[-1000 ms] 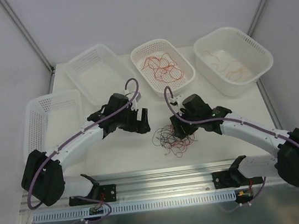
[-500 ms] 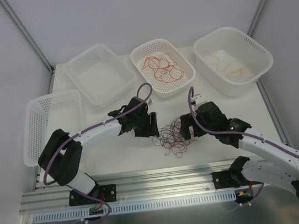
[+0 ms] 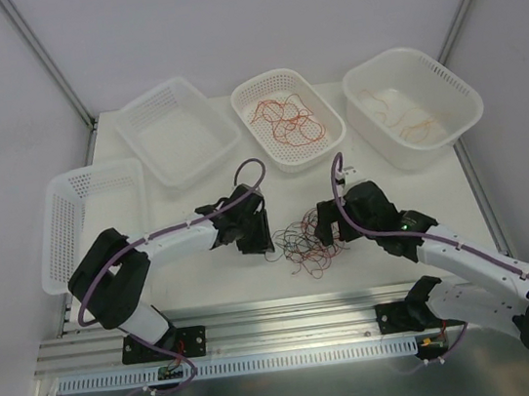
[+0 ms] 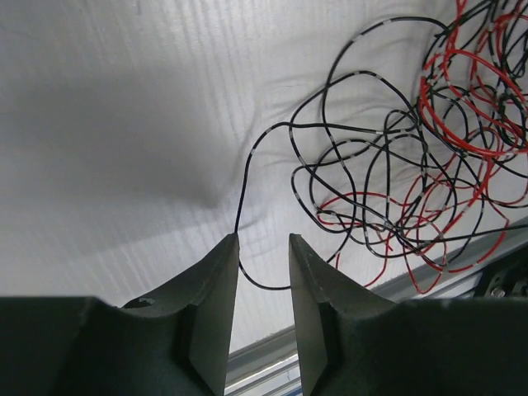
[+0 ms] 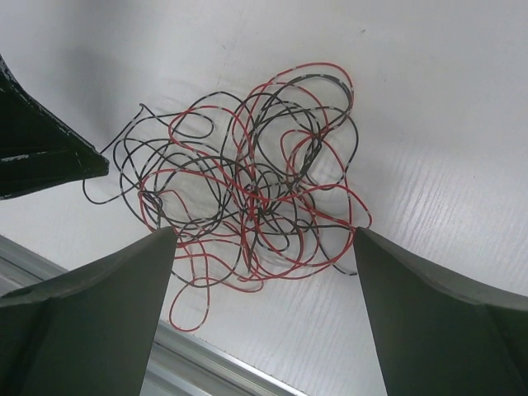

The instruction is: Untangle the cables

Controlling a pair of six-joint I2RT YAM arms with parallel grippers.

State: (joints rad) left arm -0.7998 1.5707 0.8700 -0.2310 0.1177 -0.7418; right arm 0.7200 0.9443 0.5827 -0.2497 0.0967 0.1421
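The left hand (image 4: pixel 262 247) is seen nearly closed, but not clamped. Its two dark, matte, wedge-shaped fingers (image 4: pixel 206 313) are left with a narrow gap between them. A single thin black cable (image 4: pixel 247 173) with pale bands is looped across that gap at the fingertips. Whether it is touched by them cannot be told.

The right hand (image 5: pixel 264 239) is held released, with its broad dark fingers spread wide on either side of the cables (image 5: pixel 256 190). These are hair-thin, glossy wires in red and black, wound into a loose, round knot of overlapping loops. The knot lies between the two hands (image 3: pixel 300 242) on the white, finely ribbed surface (image 3: pixel 227 280), close to its near edge and about midway along it.

Along the far edge, white perforated plastic baskets with rounded corners are set. Curled red cables (image 3: pixel 283 121) are held in the middle basket (image 3: pixel 277 75), and pale orange cables (image 3: pixel 412 123) in the right basket (image 3: pixel 402 53).
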